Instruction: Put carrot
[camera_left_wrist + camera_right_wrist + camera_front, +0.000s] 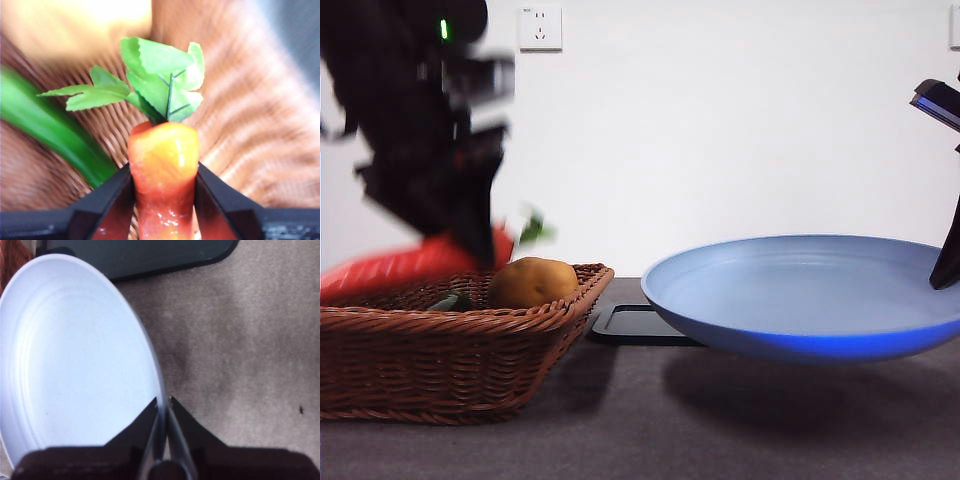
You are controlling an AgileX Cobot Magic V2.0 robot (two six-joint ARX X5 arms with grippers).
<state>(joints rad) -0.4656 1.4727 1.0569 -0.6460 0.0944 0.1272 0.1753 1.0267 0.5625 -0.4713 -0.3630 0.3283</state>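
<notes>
The left gripper point(164, 187) is pinching the carrot point(163, 165) between its two black jaws, one pressing on each side of the thick end just below the leaves. In the front view the same gripper point(470, 235) is showing dark and blurred at the upper left of the frame, holding the carrot point(390, 268) just above the wicker basket point(440, 355), with the orange-red body reaching toward the left edge.

The carrot is looking glossy, orange-red with a yellowish shine near its top, and is carrying a tuft of green leaves point(160, 82) at the thick end.

Its narrow tip is running out of the frame in both views. A potato point(532, 282) is sitting in the basket at lower left, and a long green vegetable point(47, 127) beside it is too blurred to name.

The right gripper point(163, 407) is clamping the rim of the blue plate point(800, 290), holding it tilted above the grey table point(720, 430) at the right of the frame, over a dark tray point(635, 324).
</notes>
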